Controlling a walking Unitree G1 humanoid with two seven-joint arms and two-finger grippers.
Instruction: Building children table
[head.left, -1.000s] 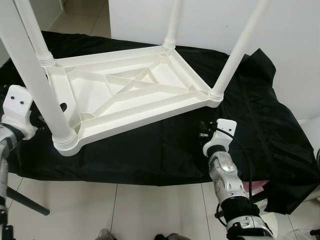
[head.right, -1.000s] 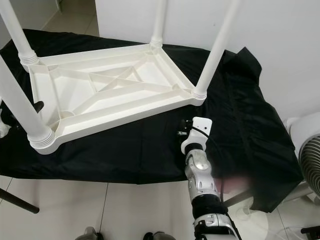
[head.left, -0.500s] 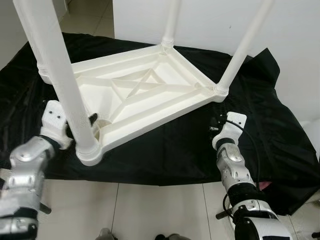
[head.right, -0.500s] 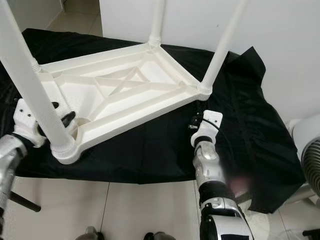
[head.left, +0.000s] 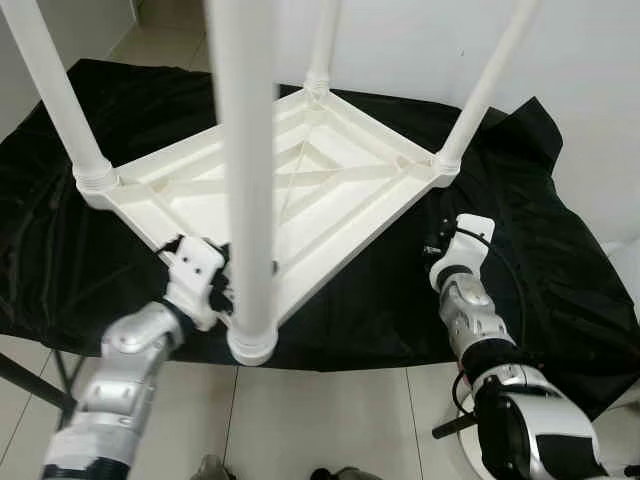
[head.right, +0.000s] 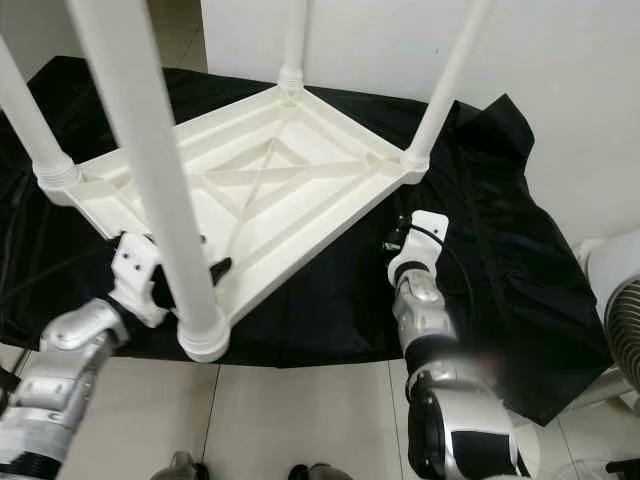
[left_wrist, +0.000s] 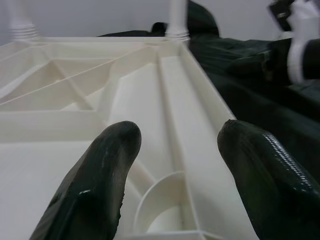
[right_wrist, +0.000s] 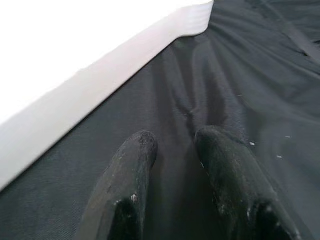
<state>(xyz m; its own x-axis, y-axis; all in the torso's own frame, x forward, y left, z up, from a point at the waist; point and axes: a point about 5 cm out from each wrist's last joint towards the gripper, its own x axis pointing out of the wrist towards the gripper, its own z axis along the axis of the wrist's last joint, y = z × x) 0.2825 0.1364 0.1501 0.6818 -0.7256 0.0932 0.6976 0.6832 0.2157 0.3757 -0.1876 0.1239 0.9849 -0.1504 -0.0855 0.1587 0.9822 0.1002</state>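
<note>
An upturned white plastic children's table (head.left: 300, 190) lies on a black cloth-covered surface (head.left: 540, 260) beside a white wall (head.right: 560, 60), over pale floor tiles (head.left: 330, 420). The left wrist view shows the left gripper (left_wrist: 175, 150) spread above the table's ribbed underside; the right wrist view shows the right gripper (right_wrist: 172, 150) slightly parted over cloth.

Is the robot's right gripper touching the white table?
Apart. In the right wrist view, black cloth shows between the right gripper and the table.

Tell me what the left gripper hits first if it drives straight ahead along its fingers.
Likely the white table itself: the left gripper, fingers apart, points over the upturned underside toward the far leg. Depth is uncertain.
</note>
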